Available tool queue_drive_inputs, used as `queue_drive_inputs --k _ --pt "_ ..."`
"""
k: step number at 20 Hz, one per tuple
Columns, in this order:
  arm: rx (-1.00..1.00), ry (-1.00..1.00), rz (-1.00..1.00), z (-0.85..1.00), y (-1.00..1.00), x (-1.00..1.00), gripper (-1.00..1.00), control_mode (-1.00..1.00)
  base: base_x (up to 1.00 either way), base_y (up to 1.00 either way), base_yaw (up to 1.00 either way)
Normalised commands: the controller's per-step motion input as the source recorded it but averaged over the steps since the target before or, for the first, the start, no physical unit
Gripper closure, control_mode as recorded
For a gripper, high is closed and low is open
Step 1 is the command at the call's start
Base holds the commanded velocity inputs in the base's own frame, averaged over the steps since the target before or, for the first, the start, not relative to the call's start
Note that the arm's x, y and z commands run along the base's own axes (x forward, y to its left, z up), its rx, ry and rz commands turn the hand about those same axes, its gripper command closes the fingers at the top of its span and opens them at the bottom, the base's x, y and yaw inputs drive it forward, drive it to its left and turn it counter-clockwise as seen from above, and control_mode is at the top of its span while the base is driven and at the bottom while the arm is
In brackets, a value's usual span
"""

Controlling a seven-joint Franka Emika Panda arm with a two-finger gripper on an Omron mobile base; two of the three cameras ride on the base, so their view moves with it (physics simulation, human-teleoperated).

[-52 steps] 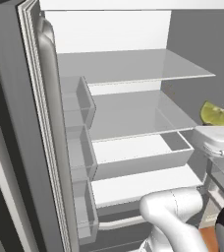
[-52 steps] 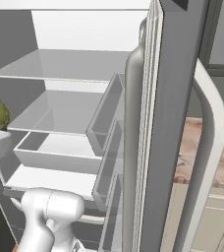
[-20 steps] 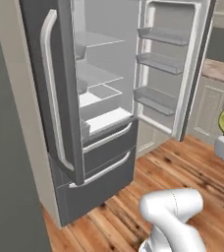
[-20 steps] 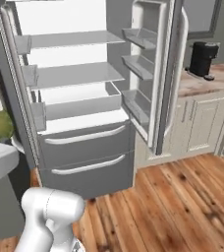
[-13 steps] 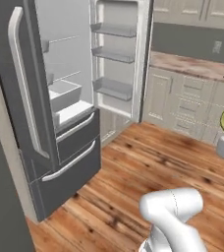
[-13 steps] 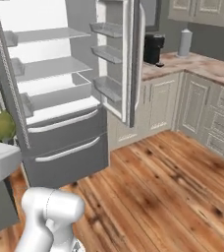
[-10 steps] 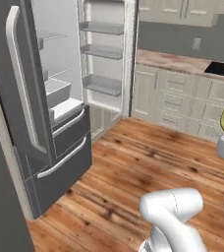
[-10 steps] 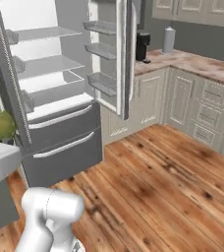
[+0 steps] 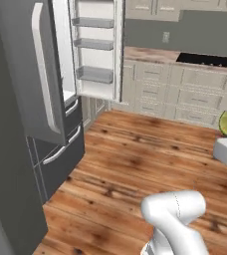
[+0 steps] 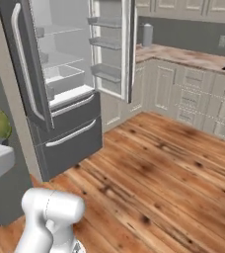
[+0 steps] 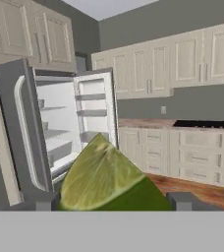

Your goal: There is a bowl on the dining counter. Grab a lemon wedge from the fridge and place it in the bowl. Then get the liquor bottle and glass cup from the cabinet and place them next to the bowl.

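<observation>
End effector [image 11: 111, 199] clamped on lemon wedge [image 11: 104, 177]; fingertips mostly hidden; fridge [image 10: 60, 94] doors open.

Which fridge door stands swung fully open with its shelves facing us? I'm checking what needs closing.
The far door, beside the cupboards; its inner shelves show, while the nearer door shows its handle.

lemon wedge [image 11: 109, 177]: yellow-green, between pincer tips | fridge [image 10: 60, 94]: doors open

Olive-yellow lemon wedge [image 11: 106, 179], dark grey fridge [image 10: 60, 104], brown-streaked wood floor [image 9: 135, 164], cream base units [image 9: 185, 94].
</observation>
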Motion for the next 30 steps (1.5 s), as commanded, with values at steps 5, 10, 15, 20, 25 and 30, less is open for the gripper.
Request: queue_drive_inputs --k 5,10,15,20,25,30 --pt "0.00 0.00 0.00 0.00 0.00 0.00 1.00 1.00 -1.00 0.50 -0.33" --pt "0.00 0.00 0.00 0.00 0.00 0.00 1.00 1.00 -1.00 0.15 -0.24" --pt "0.00 0.00 0.00 0.00 0.00 0.00 1.00 1.00 -1.00 -0.17 -0.28" --pt "0.00 0.00 0.00 0.00 0.00 0.00 1.00 1.00 -0.90 -0.74 -0.24" --pt "0.00 0.00 0.00 0.00 0.00 0.00 1.00 1.00 -0.54 -0.99 -0.17" --pt "0.00 0.00 0.00 0.00 0.00 0.00 1.00 1.00 -0.37 -1.00 -0.13"
